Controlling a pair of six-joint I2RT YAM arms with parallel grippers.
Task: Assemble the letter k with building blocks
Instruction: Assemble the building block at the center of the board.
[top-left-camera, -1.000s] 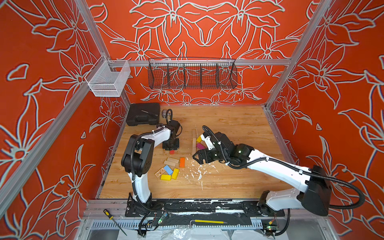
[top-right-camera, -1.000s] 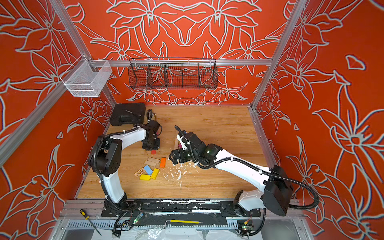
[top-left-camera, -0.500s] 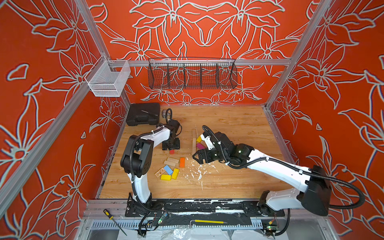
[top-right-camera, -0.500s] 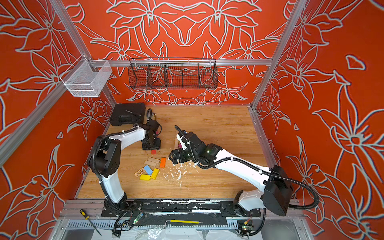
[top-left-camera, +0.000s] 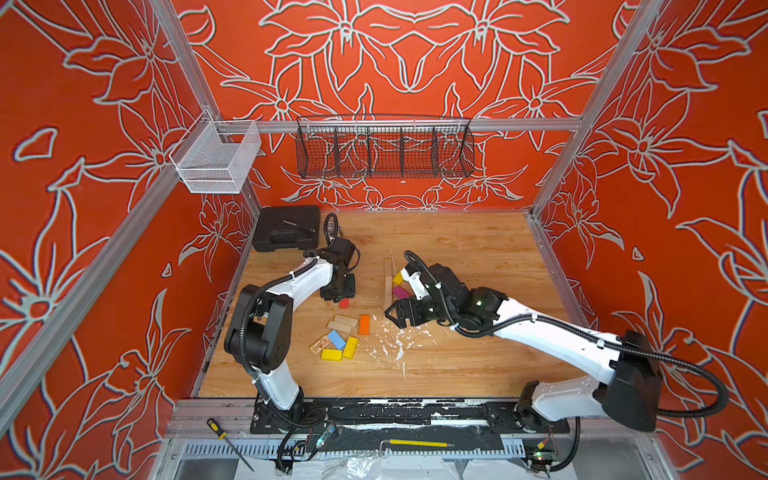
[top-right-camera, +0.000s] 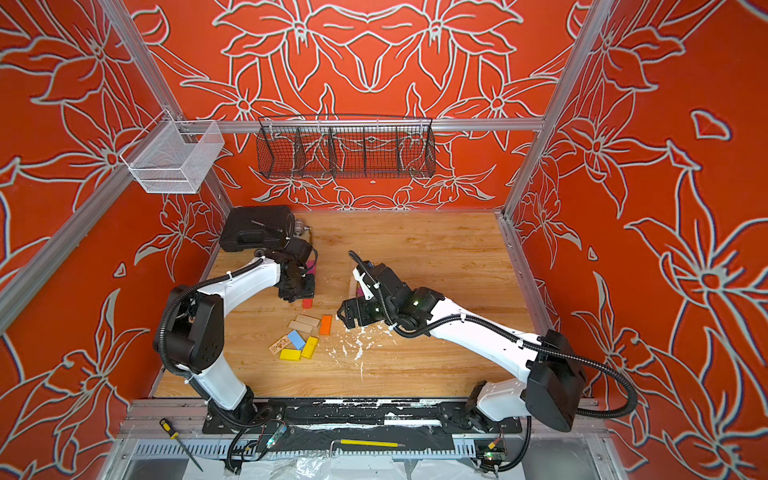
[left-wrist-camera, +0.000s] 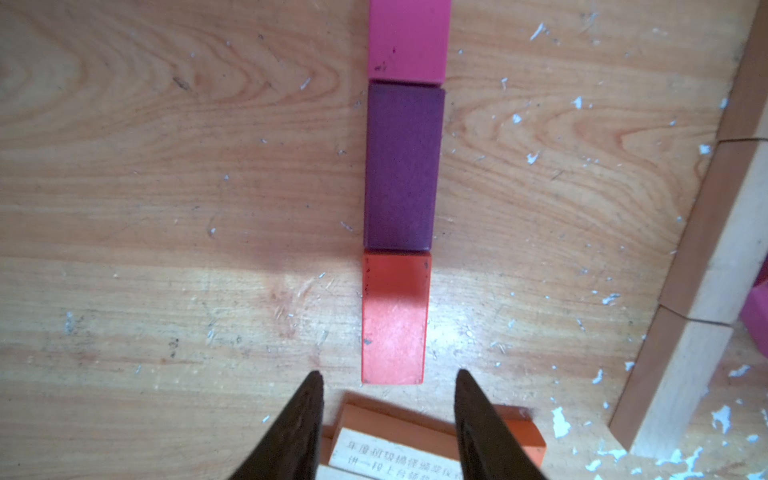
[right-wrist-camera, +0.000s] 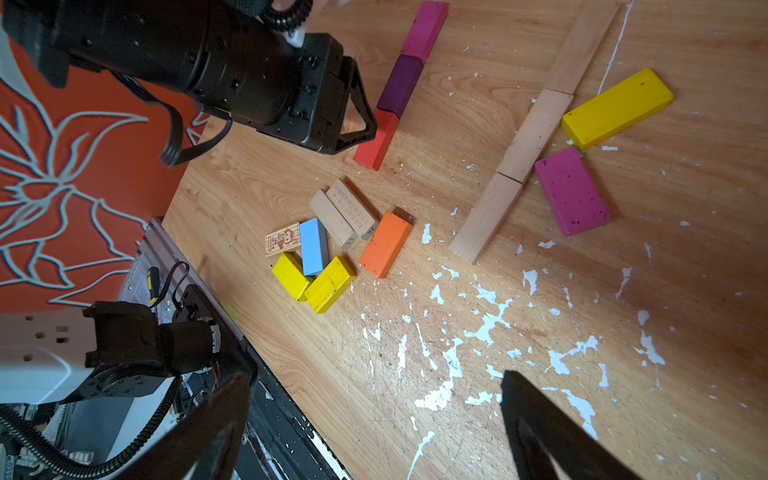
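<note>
Red block (left-wrist-camera: 394, 320) ends a straight row with purple block (left-wrist-camera: 401, 166) and magenta block (left-wrist-camera: 409, 39) on the table (left-wrist-camera: 166, 166).
Left gripper (left-wrist-camera: 388, 373) hovers at the red end, jaws partly apart, holding nothing; right gripper (right-wrist-camera: 376, 375) gapes wide, empty, over white flecks (right-wrist-camera: 490, 324). Blocks seem to touch end to end.

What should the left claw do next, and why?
Probably lift the left claw and reach for the loose orange block. The claw is open and empty, and the pink block, purple block and red block lie end to end in a straight line that has no slanted arms yet.
</note>
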